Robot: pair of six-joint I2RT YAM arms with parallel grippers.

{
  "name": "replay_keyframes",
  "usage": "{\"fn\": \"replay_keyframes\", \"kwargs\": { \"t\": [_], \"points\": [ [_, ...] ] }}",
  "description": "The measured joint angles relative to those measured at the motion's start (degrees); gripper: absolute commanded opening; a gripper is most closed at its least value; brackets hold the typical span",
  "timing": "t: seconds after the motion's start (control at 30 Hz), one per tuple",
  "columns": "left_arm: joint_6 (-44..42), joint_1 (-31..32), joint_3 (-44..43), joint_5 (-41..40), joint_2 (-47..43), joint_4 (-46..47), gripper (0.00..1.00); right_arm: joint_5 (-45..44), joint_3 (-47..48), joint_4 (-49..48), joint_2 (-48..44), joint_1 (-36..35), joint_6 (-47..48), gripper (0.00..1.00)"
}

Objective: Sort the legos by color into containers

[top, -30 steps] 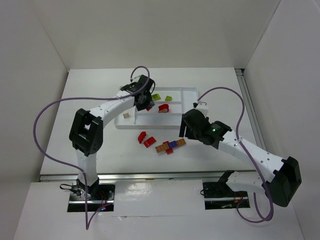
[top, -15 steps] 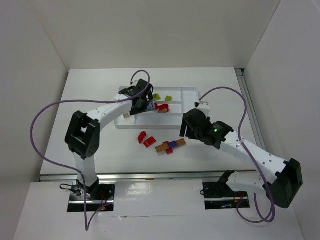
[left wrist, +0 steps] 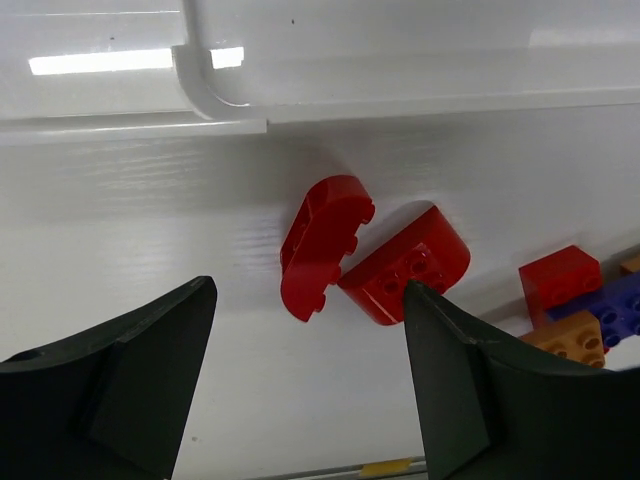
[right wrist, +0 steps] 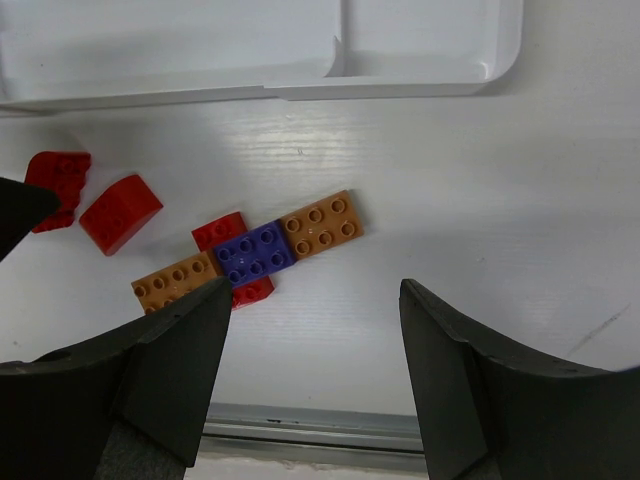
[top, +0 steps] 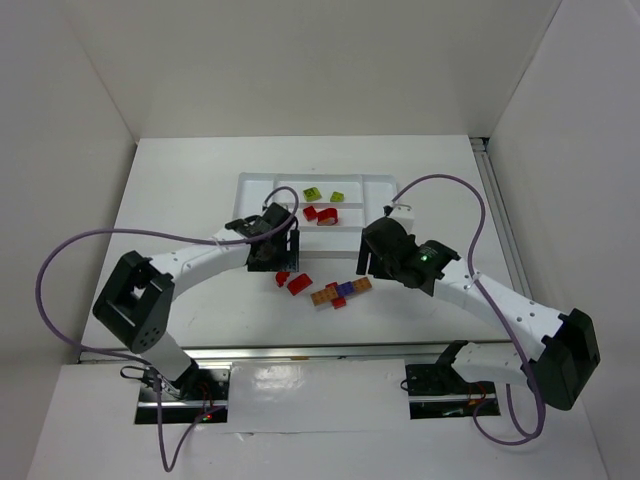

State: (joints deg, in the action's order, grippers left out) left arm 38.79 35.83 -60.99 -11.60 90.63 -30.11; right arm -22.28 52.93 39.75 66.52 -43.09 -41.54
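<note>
Legos [left wrist: 320,240] — two red, glossy, round-topped (studs showing), beside smooth white tray [left wrist: 400,70]

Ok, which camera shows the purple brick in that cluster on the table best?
Right wrist: the purple brick lies whole near the frame's middle, its studs plain to see. The top external view shows it only as a small dark patch; the left wrist catches just one end at its right edge.
</note>
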Motion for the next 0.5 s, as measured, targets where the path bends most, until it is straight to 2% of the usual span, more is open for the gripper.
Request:
{"fn": "replay_keyframes", "kwargs": {
  "t": [0.1,0.2,0.27,0.37,0.4,0.5],
  "points": [
    [0.1,0.0,-0.2,0.5,3.0,1.3,0.85,0.1,0.0,-0.1,0.0,0.0,0.1,0.75],
    [0.5,0.3,-0.3,0.7,6.2,2.0,0.75,0.1,0.0,-0.1,0.0,0.0,0.1,0.75],
    [0.7,0.4,-0.3,0.6,7.5,2.1,0.73,0.2,0.0,-0.1,0.0,0.0,0.1,0.75],
    [1.0,0.5,-0.3,0.2,8.0,2.1,0.57,0.2,0.0,-0.1,0.0,0.0,0.1,0.75],
    [1.0,0.6,-0.3,-0.2,8.0,2.3,0.46,0.2,0.0,-0.1,0.0,0.0,0.1,0.75],
    [1.7,0.6,-0.3,-0.7,7.9,2.3,0.29,0.2,0.0,-0.1,0.0,0.0,0.1,0.75]
  ]
}}
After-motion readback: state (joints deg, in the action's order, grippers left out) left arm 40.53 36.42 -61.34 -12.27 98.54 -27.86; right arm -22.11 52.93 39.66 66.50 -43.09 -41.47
